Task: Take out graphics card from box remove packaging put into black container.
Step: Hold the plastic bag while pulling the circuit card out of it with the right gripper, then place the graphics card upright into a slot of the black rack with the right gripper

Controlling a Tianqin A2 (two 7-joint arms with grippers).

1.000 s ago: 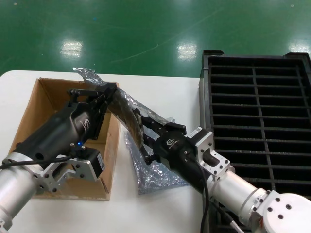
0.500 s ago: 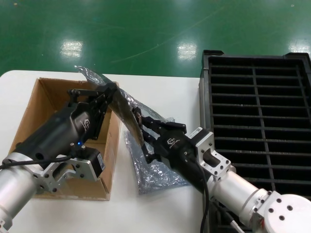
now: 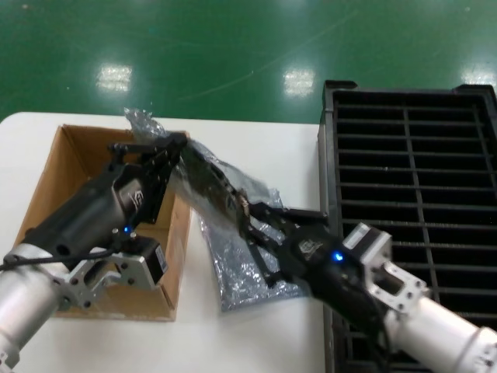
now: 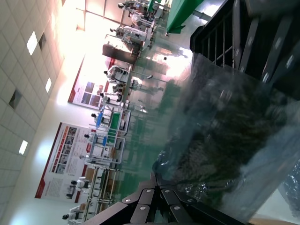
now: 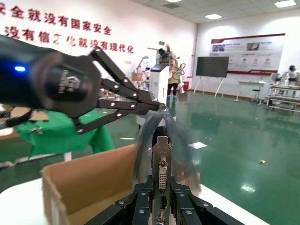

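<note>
My right gripper [image 3: 247, 214] is clamped on the card [image 3: 208, 180] by its silver bracket [image 5: 161, 165], holding it in the air between the box [image 3: 58, 172] and the crate [image 3: 411, 179]. My left gripper [image 3: 177, 144] pinches the bag [image 3: 144, 123] over the box's right wall. Another bag [image 3: 241, 268] lies on the table [image 3: 256, 334].

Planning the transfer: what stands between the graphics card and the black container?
Nothing; the packaging, pinched by the left claw, is on the box side. The right claw grips the graphics card by its bracket end, over the table. The black container lies to its right, nothing visible between.
</note>
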